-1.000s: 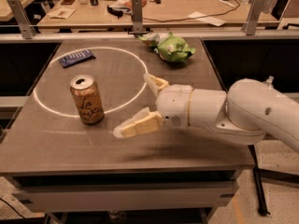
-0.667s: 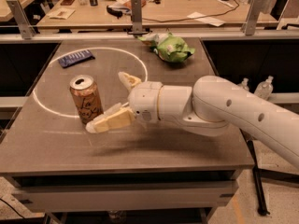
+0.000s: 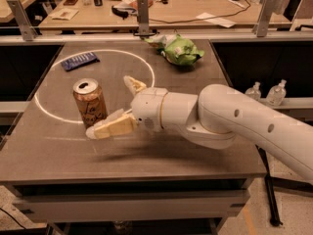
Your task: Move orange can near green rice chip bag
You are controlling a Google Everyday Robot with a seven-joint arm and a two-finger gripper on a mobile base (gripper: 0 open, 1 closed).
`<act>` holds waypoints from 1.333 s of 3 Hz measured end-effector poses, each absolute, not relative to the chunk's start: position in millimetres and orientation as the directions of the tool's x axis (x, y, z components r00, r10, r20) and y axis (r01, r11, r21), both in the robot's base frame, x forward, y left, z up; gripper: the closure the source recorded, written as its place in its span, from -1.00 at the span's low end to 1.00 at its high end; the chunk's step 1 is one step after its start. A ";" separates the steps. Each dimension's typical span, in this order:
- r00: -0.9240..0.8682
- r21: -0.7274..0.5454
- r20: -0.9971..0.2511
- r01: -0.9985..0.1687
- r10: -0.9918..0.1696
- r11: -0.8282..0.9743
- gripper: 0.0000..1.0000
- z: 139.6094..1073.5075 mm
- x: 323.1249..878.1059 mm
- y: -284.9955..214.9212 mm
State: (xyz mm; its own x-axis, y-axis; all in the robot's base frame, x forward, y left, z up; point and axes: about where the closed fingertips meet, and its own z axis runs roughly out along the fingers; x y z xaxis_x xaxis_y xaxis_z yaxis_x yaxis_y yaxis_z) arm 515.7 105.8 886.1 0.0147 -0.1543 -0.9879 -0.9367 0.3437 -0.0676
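The orange can (image 3: 90,102) stands upright on the grey table (image 3: 146,155), left of centre, on the white circle line. The green rice chip bag (image 3: 179,50) lies wrinkled at the table's far edge, right of centre. My gripper (image 3: 113,106) reaches in from the right on a white arm. It is open, with one cream finger (image 3: 110,127) in front of the can and the other (image 3: 133,85) behind and to its right. The can sits at the mouth of the fingers, and I cannot tell if they touch it.
A flat dark blue wrapper (image 3: 79,60) lies at the table's far left. A wooden bench (image 3: 161,4) with cables and clutter runs behind the table. Two small bottles (image 3: 266,92) stand low to the right, beyond the table's edge.
My gripper has moved left across the table toward the can, and its open fingers now flank the can's right side. The can and bag have not moved.
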 end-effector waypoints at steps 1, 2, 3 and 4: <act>0.028 -0.084 -0.988 -0.919 -0.150 0.386 -1.00 884.3 525.5 115.8; 0.034 -0.090 -0.989 -0.910 -0.145 0.405 -1.00 879.5 538.4 126.9; 0.029 -0.082 -0.990 -0.913 -0.137 0.400 -1.00 872.2 546.6 139.2; 0.017 -0.069 -0.991 -0.919 -0.136 0.387 -0.62 866.1 548.7 146.9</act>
State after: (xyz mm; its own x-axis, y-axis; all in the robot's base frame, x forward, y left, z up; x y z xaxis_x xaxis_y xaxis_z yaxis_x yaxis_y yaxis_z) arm 548.7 146.9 866.1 0.0168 -0.1363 -0.9905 -0.9194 0.3873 -0.0689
